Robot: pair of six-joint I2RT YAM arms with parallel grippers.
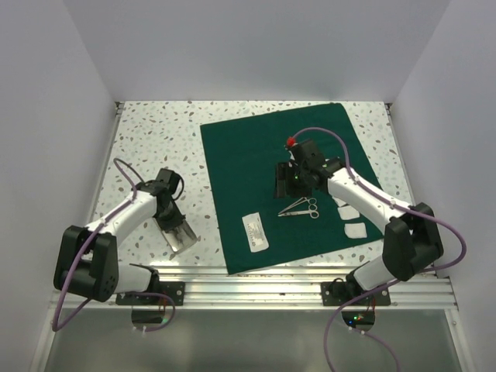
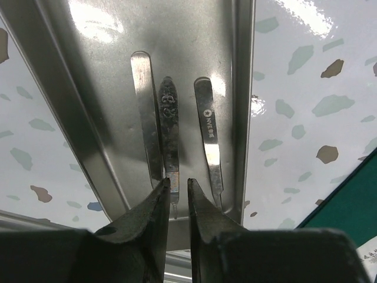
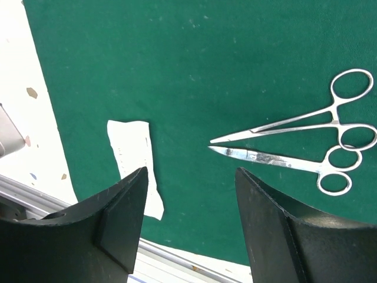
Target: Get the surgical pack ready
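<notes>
Surgical pack: the dark green matte cloth (image 1: 248, 155) lies spread flat as a broad sheet on the centre-right of the white speckled table (image 1: 155, 139), its near edge by the aluminium rail.

Items on the cloth: a flat white paper packet (image 3: 134, 153) near the front-left corner. To its right lie two steel ring-handled instruments, the upper (image 3: 294, 124) and the lower (image 3: 277, 160), side by side with tips pointing toward the packet. Several small white gauze squares (image 1: 356, 229) lie near the cloth's right edge.

Right gripper (image 3: 191, 177): it hangs over the cloth between packet and instruments. The jaws are spread wide and nothing is between them.

Left gripper (image 2: 178, 183): it is positioned over a shallow stainless steel tray (image 2: 106, 88) on the bare table, left of the cloth and apart from it. The tray holds three flat metal handles side by side: left (image 2: 144, 118), middle (image 2: 169, 130), right (image 2: 209, 135). The fingers stand narrowly parted with the near end of the middle handle in the gap. Whether they pinch it cannot be told.
</notes>
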